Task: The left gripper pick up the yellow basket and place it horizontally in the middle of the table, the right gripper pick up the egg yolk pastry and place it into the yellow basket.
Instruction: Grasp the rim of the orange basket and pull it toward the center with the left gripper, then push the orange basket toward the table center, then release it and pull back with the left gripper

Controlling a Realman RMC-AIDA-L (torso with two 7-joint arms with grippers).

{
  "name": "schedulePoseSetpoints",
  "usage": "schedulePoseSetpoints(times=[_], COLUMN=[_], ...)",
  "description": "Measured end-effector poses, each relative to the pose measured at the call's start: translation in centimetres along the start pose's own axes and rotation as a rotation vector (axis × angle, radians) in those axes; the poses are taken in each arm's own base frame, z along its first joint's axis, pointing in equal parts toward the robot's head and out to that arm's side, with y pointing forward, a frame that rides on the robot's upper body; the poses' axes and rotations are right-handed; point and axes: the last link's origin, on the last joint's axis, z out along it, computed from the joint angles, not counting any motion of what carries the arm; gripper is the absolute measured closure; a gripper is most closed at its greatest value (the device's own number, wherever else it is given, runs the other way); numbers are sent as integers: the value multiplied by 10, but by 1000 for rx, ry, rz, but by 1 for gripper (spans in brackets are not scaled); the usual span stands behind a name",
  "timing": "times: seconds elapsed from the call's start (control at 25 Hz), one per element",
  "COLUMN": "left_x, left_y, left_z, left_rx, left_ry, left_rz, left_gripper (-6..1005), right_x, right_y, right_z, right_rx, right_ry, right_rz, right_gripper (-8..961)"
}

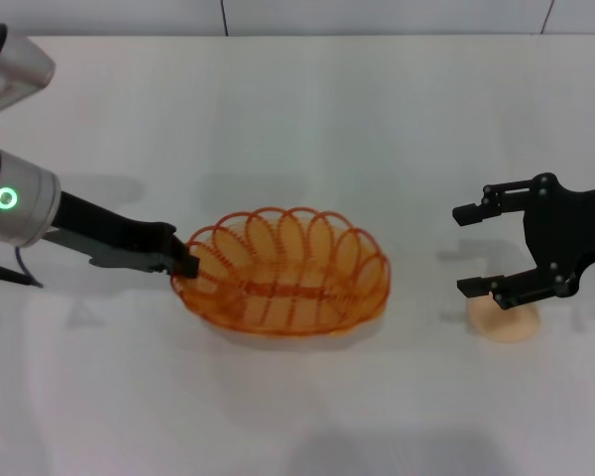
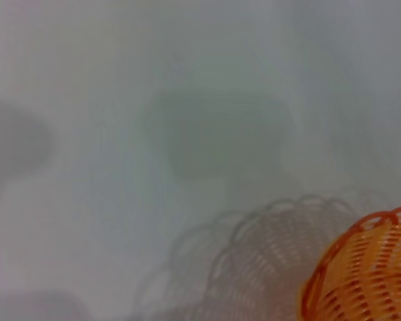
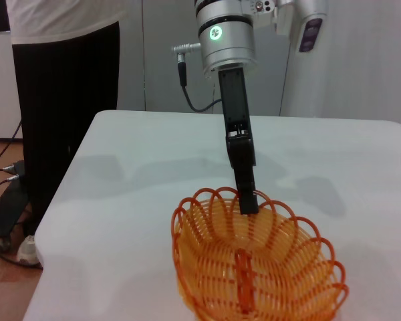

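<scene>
head view: basket [image 1: 283,270] is pinched at its left rim by left gripper [image 1: 183,262], near mid-counter [image 1: 297,109], probably for placing. right gripper [image 1: 476,250], fingers spread, is hung over pastry [image 1: 504,318], apparently pre-grasp. left wrist: only basket rim seen. right wrist: rim grip confirmed.

Egg yolk pastry [image 1: 505,319]: upper part hidden behind right gripper [image 1: 479,249]. Left gripper [image 1: 183,260]: jaw tips masked by orange basket [image 1: 283,271] rim, nearly closed on it. Left wrist view: basket cropped at corner, blurred. Right wrist view: basket base cropped.
</scene>
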Motion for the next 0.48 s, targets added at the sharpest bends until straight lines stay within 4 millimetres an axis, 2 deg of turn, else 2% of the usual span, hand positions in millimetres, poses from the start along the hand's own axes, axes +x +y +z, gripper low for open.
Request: schedulePoseSetpoints(times=[0.16,0.48], left_x=[2,-1], left_y=[7,3], left_z=[1,0], left_rx=[-44,-35], left_ry=[14,12], left_rz=[-44,-94], left_gripper=[926,927], right_x=[-1,-1], right_y=[-1,0], right_z=[-1,-2], right_rx=[3,6], right_ry=[3,6], right_rz=[-11,-18], right_gripper=[192,193])
